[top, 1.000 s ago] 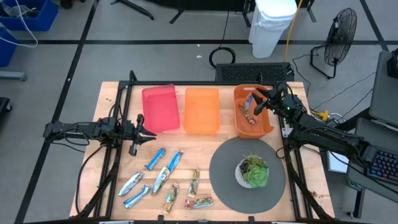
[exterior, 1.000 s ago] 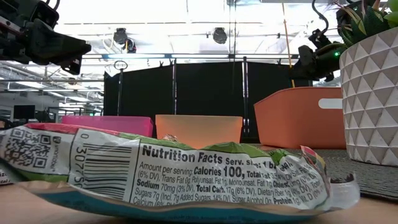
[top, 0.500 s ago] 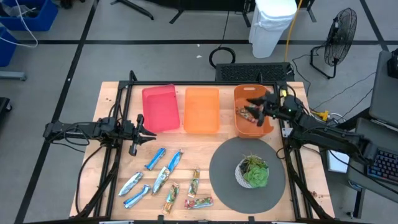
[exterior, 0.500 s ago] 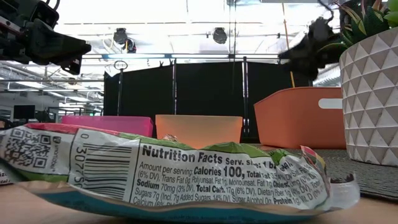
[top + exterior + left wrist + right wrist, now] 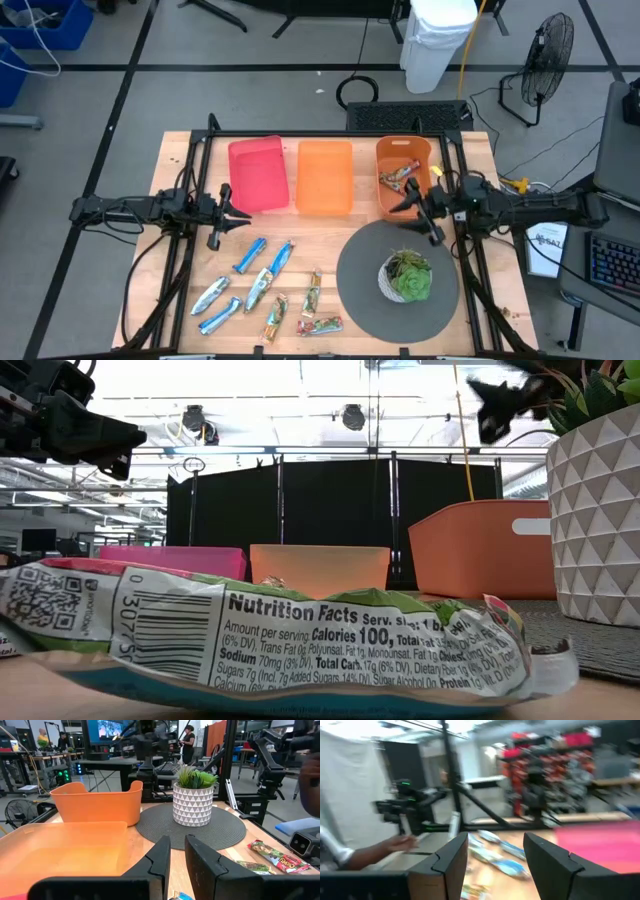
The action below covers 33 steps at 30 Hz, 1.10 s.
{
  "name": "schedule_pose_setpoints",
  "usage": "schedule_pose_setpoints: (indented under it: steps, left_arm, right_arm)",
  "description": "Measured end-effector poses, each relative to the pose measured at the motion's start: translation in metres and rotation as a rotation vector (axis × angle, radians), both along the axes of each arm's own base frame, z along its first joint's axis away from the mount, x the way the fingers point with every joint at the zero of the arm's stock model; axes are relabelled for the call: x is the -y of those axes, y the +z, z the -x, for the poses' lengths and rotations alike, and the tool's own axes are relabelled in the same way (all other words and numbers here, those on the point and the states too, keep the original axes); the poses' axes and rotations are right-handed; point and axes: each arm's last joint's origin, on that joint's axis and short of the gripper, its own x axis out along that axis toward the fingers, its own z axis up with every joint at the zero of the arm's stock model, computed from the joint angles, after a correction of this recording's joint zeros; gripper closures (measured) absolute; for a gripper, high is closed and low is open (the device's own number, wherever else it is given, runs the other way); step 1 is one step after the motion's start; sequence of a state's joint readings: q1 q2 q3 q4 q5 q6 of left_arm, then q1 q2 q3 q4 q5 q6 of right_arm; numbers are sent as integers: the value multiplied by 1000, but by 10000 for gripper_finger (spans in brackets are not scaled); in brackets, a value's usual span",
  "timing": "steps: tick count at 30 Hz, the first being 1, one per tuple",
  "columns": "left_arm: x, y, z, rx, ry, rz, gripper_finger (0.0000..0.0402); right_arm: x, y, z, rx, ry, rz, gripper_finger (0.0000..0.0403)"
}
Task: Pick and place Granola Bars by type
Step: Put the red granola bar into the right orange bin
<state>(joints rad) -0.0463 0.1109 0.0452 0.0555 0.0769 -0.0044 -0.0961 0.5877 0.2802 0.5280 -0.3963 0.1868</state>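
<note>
Fingers of the right gripper (image 5: 418, 212) stand spread apart with nothing between them; in the right wrist view the two dark fingers (image 5: 451, 858) show a wide gap. This gripper hovers at the front edge of the dark orange bin (image 5: 384, 150), between that bin and the round grey mat (image 5: 352, 270), with its arm reaching in from the table's right side. Two granola bars (image 5: 400, 176) with brown-red wrappers lie inside the dark orange bin, near its back half.

Over on the other side, the left gripper (image 5: 228, 213) waits just in front of the pink bin (image 5: 257, 173), above bare wood. Its fingers (image 5: 161, 855) stand close together with only a narrow slit between them and hold nothing.

A light orange bin (image 5: 325, 176) sits between the pink one and the dark orange one; the three form a row along the table's back.

The remaining bars lie loose on the wooden table (image 5: 180, 150) in front of the bins, left of the mat. Blue and silver-blue bars (image 5: 249, 255) lie scattered to the left of the group. Green-gold and brown-red bars (image 5: 312, 293) lie to the right, near the front edge. One wrapper (image 5: 270, 645) fills the low view, its nutrition label facing the camera.

A potted plant (image 5: 407, 277) in a white patterned pot stands on the mat.
</note>
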Motion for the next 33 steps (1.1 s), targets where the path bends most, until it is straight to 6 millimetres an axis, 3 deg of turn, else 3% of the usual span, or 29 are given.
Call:
schedule_pose_setpoints:
  steps: [3, 13, 19, 26, 33]
  left_arm:
    - [0, 1, 0, 7, 0, 9, 339]
    - [0, 16, 1, 175, 6, -62, 339]
    - [0, 16, 1, 174, 5, -60, 339]
    - [0, 18, 1, 191, 5, -49, 339]
    - [0, 18, 1, 184, 2, -13, 339]
  right_arm:
    - [-11, 3, 0, 37, 51, 18, 228]
    - [-37, -12, 1, -95, -96, 113, 244]
    - [-48, -13, 12, -78, 46, 208, 244]
    - [-42, -5, 36, -18, 8, 229, 244]
    - [-35, -18, 52, 62, -20, 250, 249]
